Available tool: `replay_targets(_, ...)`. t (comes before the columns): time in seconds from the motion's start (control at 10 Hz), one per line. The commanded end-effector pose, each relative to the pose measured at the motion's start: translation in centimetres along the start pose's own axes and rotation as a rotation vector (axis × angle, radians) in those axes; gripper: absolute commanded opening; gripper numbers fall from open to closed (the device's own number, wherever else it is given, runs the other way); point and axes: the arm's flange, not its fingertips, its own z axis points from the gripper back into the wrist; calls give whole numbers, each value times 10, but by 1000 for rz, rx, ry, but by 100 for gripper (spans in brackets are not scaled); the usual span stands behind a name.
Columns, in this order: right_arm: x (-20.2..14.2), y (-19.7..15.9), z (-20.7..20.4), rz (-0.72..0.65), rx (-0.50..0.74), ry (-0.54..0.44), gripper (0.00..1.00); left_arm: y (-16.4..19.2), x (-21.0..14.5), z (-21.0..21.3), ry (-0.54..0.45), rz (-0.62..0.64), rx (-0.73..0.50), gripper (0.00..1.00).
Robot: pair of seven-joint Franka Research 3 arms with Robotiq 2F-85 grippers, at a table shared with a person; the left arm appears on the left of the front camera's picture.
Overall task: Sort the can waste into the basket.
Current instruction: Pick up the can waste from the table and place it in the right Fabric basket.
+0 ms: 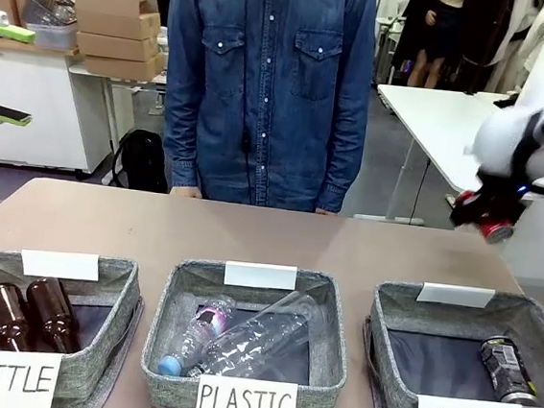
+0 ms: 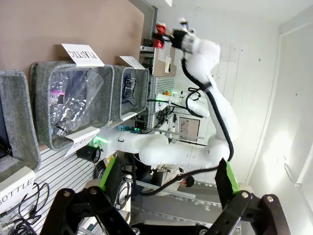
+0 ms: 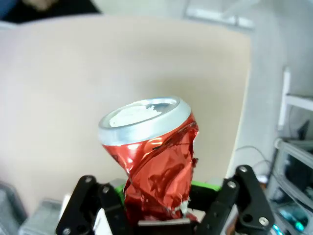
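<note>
1. Front view: the right end effector (image 1: 484, 217) hangs in the air at the right edge, clamped on the dented red can (image 1: 494, 228). Well below it and nearer the camera, on the brown tabletop (image 1: 250, 236), sits the grey basket signed "CAN" (image 1: 392, 312), with the black can (image 1: 509, 370) lying on its dark floor at the right side. To that end effector's lower left are the "PLASTIC" basket (image 1: 171, 300) holding clear plastic bottles (image 1: 249, 342), then the "BOTTLE" basket (image 1: 119, 286) with two brown glass bottles (image 1: 30, 314). A person in a denim shirt (image 1: 264, 88) stands at the far edge.

2. Left wrist view: the left end effector (image 2: 161, 215) is released, its fingers spread wide with nothing between them. Far ahead, the right arm holds the red can above the tabletop, beyond the baskets.

3. Right wrist view: the right end effector's fingers grip the crumpled red can by its lower body, silver end up and tilted, with the tabletop behind it.
</note>
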Motion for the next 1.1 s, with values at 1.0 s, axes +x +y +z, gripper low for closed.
replay_targets(1.0,-201,14,120,1779,426,-562,0,1,-3,2,10,-3,6,100)
